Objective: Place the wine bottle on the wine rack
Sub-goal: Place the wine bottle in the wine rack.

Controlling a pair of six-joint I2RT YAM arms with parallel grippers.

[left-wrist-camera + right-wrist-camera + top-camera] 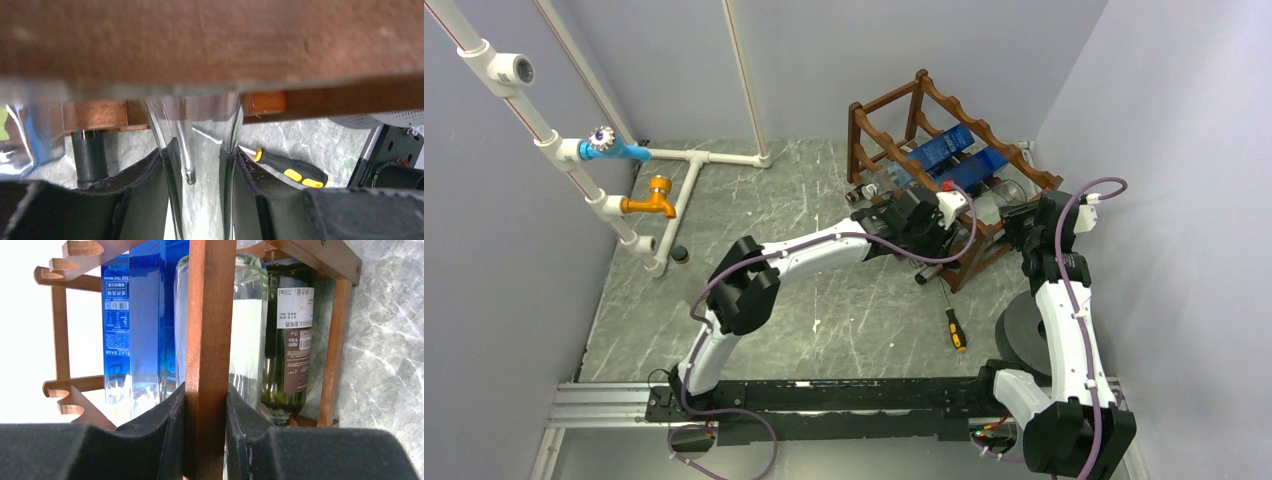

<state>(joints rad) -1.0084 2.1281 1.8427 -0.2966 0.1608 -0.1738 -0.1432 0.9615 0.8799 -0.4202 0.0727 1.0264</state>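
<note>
The wine rack point(944, 110) of dark reddish-brown wood stands at the back right of the table. My left gripper point(201, 150) is shut on the neck of a clear glass wine bottle point(200, 125), which runs in under a rack rail point(210, 40). My left gripper point(914, 215) sits at the rack's near-left side. My right gripper point(205, 390) is shut on a level crossbar point(210, 330) of the rack, at the rack's right end point(1027, 215). Behind that crossbar lie blue bottles point(140, 325), a clear bottle point(250, 330) and a dark green labelled bottle point(290, 340).
A black and yellow screwdriver point(954, 328) lies on the marble tabletop in front of the rack. A grey disc point(1019, 335) sits by the right arm. White pipes with a blue tap point(614, 150) and an orange tap point(652, 203) run along the left. Walls close in both sides.
</note>
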